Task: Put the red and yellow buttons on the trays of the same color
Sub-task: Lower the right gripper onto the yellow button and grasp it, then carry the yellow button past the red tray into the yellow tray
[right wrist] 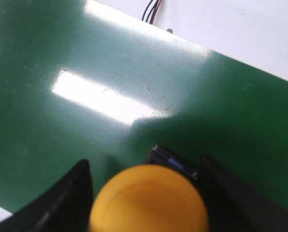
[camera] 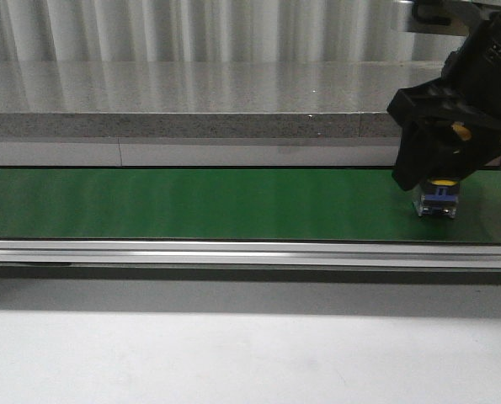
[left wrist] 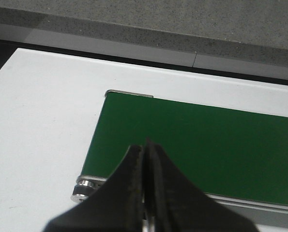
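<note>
The step in hand appeared to be grasping the yellow button [camera: 439, 195] on the belt [camera: 191, 204]: the fingers should close squarely on its body. The right gripper [right wrist: 146, 193] was spread, the button between its fingers, untouched. The left gripper [left wrist: 146, 193] was clenched, empty.

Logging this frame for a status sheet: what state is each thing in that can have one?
Yellow round-capped button with blue base: upright on the green conveyor belt, between the right tool's fingers.
Right tool: open, fingers on either side of the button; contact unclear.
Left tool: shut, empty, above the belt's end.
</note>
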You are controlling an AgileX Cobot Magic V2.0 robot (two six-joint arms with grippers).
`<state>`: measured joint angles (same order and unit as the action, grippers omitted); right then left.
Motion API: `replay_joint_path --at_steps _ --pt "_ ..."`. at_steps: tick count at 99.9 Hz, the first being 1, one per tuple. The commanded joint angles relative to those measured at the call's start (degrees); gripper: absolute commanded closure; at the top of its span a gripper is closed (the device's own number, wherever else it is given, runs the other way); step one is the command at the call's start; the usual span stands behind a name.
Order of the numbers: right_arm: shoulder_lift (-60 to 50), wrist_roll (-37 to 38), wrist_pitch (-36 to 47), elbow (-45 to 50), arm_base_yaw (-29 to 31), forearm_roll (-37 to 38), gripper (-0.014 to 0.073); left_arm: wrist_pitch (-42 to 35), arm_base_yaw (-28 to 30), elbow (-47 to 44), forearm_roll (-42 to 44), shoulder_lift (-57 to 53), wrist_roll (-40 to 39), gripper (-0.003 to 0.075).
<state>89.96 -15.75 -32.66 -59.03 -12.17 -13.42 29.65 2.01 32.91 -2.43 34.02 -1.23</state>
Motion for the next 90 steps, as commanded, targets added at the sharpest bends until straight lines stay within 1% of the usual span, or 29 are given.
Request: replay_joint_path --at_steps 1,9,21,34,48,55,66,76,86,90 --pt "-1.9 1.6 2.5 -2.0 0.1 -0.7 0.0273 -4.3 0.1 1.6 -0.3 0.0 -0.6 0.0741" --pt "-2.0 2.8 2.3 -2.7 0.2 -0.7 0.0349 -4.3 0.1 1.6 -0.3 0.0 -0.6 0.0741" --pt "-2.5 4.9 1.5 -3.8 0.9 -0.7 0.0427 -4.3 0.1 1.6 -0.3 0.0 -0.6 0.0741" --pt "-4.6 7.5 -1.2 -4.0 3.3 -0.7 0.0435 -4.3 0.1 1.6 -0.3 0.0 -0.6 0.0741" --pt "-8.6 8.5 -5.2 -4.0 8.4 -0.4 0.0435 -4.3 0.1 1.6 -0.3 0.0 -0.6 0.0741" --pt "-11.0 8.9 -5.9 -4.0 12.1 -0.2 0.0435 -4.3 0.1 1.6 -0.3 0.0 -0.6 0.0741" --pt "-14.6 11.3 -6.5 -4.0 19.5 0.0 0.0435 -4.3 0.1 1.6 -0.3 0.0 -0.6 0.0741" --pt "-17.4 13.9 -8.3 -4.0 27.5 2.5 0.0435 -4.3 0.1 1.6 -0.3 0.0 -0.6 0.0741" --pt "-19.2 14.1 -10.4 -4.0 34.9 5.7 0.0435 -4.3 0.1 1.6 -0.3 0.0 -0.6 0.0741" --pt "-19.5 14.8 -10.8 -3.8 37.9 5.8 0.0435 -4.3 0.1 1.6 -0.3 0.0 -0.6 0.0741"
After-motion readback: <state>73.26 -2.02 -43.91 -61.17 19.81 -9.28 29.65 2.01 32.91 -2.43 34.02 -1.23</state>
